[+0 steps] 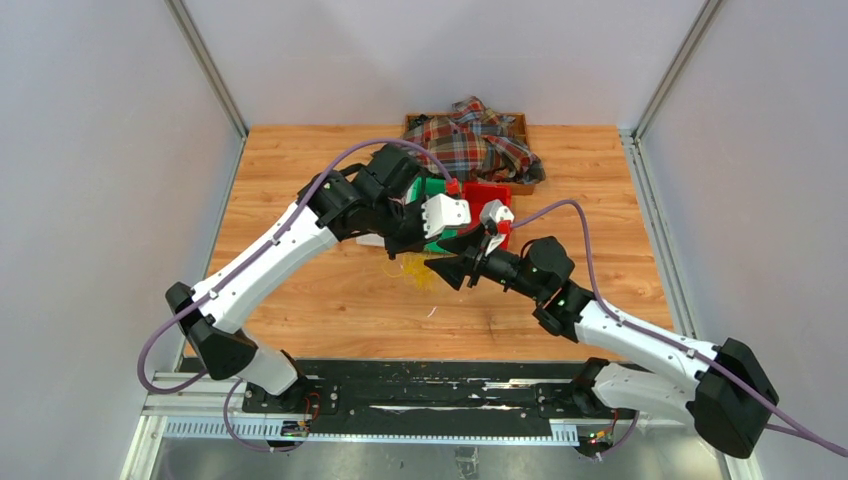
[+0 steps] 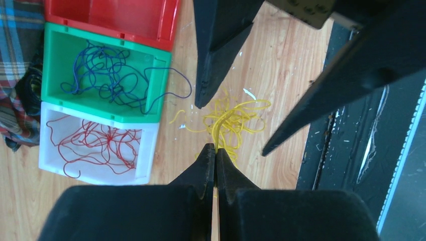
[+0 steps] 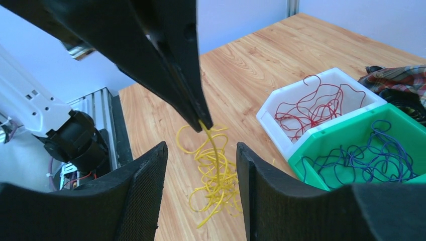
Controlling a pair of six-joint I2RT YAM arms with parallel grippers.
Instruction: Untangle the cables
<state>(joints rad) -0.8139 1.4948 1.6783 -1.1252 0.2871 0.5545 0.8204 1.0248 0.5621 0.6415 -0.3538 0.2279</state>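
Wooden table (image 1: 330,300), tangled yellow cables (image 2: 232,124)

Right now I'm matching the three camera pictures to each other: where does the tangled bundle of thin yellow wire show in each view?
Top external: the tangled bundle of thin yellow wire lies near the centre, slightly below the middle.
Left wrist: just right of centre.
Right wrist: lower centre.
Shared landmark: the green plastic bin, above the bundle in the top view, left of it in the left wrist view, right of it in the right wrist view.
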